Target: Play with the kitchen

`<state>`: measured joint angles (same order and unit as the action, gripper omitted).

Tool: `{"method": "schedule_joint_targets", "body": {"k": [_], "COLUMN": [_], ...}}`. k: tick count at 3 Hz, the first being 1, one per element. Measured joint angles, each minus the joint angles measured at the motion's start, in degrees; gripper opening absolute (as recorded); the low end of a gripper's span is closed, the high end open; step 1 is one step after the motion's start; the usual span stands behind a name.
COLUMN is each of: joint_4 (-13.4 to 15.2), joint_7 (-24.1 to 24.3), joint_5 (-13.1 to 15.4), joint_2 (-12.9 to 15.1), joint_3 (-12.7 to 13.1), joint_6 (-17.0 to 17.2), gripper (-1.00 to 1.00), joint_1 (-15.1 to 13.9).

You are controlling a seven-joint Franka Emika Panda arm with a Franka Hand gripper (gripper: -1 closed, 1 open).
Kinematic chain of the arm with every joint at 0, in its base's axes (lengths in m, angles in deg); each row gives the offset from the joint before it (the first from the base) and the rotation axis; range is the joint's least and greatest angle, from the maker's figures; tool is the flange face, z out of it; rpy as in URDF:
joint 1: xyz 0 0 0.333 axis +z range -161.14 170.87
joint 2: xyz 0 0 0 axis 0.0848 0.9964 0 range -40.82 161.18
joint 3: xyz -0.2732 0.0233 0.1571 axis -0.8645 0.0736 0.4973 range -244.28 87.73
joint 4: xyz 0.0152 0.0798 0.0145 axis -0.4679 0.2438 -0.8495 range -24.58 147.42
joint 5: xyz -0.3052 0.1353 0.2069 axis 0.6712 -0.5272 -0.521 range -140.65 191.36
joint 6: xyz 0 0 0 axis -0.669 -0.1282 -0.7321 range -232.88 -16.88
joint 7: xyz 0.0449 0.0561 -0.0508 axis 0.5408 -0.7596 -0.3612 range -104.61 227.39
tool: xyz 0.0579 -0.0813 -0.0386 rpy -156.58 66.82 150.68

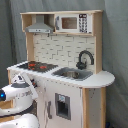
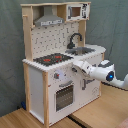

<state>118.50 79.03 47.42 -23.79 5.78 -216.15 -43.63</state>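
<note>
The kitchen [image 2: 57, 60] is standing right ahead of my pincer [image 2: 76, 67], a tall white and pale-wood toy on a wooden floor, in both exterior views. I am reaching toward its front, just below the counter edge, with the oven door [image 2: 64, 95] sitting lower down and the red-ringed stovetop [image 2: 52, 59] just above and beyond my tip. The sink [image 1: 72, 74] and black faucet [image 1: 85, 59] are lying further along the counter, and the grey hood [image 2: 49, 20] and microwave [image 1: 75, 23] are sitting high overhead. I cannot tell whether my fingers are apart or together. I am judging the cabinet stiff, heavy and not to be lifted; only small parts should give, so I would take a knob or the door handle, lightly.
</note>
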Motion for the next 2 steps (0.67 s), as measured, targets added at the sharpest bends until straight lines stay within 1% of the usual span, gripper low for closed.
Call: {"method": "schedule_joint_targets", "body": {"k": [1, 2], "joint_4": [0.0, -0.1], "joint_7": [5.7, 6.2], "joint_5": [0.0, 0.0], "joint_2": [0.0, 0.0], "joint_3": [0.0, 0.0], "joint_6": [0.0, 0.0], "gripper": [-1.0, -1.0], "joint_1": [0.1, 0.2]}}
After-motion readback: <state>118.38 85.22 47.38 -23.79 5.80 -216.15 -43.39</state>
